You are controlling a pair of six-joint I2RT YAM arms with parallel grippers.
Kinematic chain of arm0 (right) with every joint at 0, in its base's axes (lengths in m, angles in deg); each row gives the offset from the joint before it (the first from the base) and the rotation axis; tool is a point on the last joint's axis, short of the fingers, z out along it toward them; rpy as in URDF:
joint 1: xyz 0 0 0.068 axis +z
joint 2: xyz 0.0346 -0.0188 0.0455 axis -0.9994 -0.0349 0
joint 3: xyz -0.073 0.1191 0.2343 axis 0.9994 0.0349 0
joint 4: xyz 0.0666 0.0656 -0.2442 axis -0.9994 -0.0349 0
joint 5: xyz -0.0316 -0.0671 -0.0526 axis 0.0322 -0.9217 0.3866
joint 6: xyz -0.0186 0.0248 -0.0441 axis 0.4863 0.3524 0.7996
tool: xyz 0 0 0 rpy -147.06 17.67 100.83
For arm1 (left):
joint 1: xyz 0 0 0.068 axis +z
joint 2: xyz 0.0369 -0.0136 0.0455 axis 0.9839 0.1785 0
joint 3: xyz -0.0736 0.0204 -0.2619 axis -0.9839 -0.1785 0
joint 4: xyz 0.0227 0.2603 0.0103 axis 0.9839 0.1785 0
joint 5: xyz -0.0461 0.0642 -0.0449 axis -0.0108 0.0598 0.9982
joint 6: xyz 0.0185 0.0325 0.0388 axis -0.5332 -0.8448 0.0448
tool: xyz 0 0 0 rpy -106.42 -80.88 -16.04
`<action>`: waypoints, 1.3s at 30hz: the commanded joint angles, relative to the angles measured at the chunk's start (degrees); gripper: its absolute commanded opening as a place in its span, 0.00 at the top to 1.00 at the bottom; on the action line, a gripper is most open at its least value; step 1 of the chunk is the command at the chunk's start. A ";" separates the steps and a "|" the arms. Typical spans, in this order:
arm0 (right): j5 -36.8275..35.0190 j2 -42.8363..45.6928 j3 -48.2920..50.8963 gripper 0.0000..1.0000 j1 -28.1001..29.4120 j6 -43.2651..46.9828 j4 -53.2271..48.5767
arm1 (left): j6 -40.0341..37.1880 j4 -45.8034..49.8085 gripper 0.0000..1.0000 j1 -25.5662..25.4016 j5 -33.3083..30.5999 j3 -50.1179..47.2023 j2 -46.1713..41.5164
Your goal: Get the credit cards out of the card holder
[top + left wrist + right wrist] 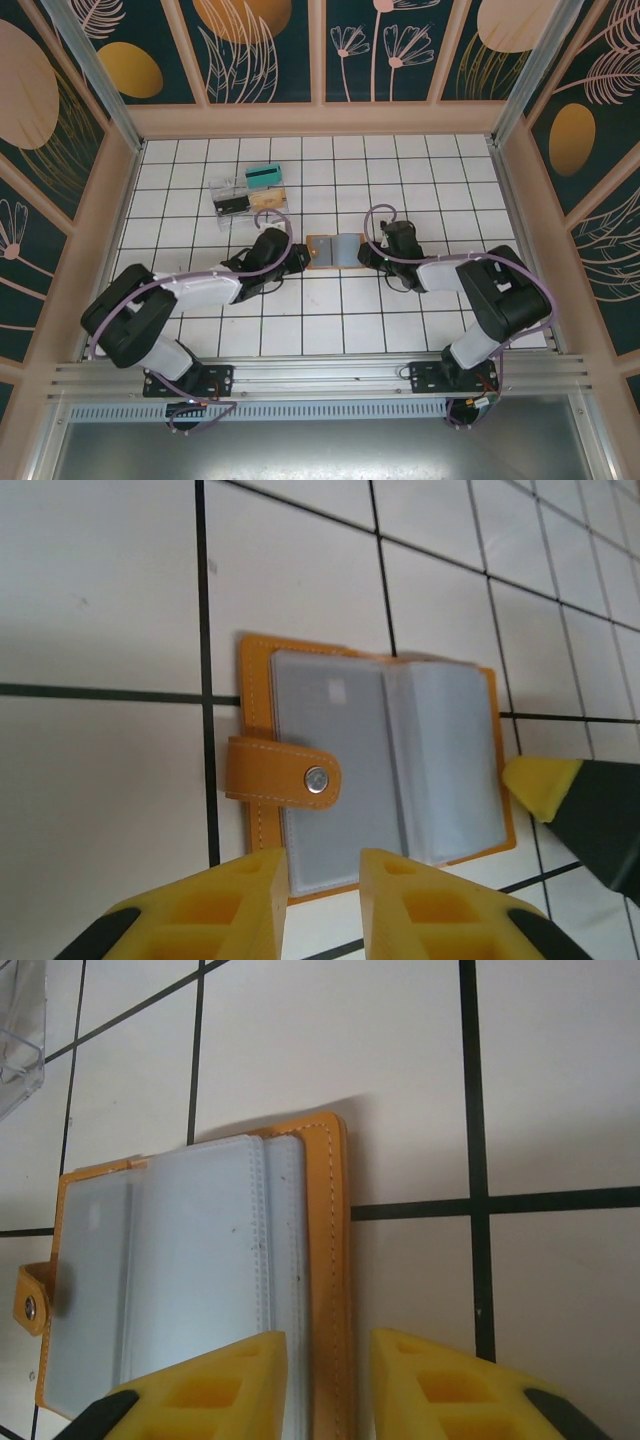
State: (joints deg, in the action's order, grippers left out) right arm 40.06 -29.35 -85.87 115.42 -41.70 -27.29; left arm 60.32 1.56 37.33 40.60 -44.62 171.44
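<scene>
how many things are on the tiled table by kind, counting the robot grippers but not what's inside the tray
card holder: 1
clear tray: 1
grippers: 2 (left gripper, right gripper)
total: 4

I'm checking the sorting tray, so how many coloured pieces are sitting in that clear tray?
3: a teal piece at the far side, a black piece near left, a tan piece near right. Others may lie hidden underneath.
</scene>
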 commanded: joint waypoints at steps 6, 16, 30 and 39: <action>2.17 -2.20 -1.75 0.72 -0.08 -0.27 -0.19 | 1.66 -4.08 0.74 -0.95 2.33 4.62 7.57; 3.35 -1.70 -1.58 0.72 -0.41 -0.62 0.06 | 1.36 0.11 0.78 -1.03 1.24 8.79 12.80; 3.98 -2.02 -1.55 0.72 -0.61 -0.97 0.47 | 1.64 4.01 0.76 -1.38 -0.75 8.13 10.94; 4.84 -2.74 -1.75 0.72 -0.59 -1.14 0.68 | 1.33 4.75 0.75 -1.64 -0.33 7.78 10.61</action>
State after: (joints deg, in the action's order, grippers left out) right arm 42.42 -30.25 -86.55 114.81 -41.76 -26.91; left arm 61.39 4.84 35.93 40.53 -36.70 182.63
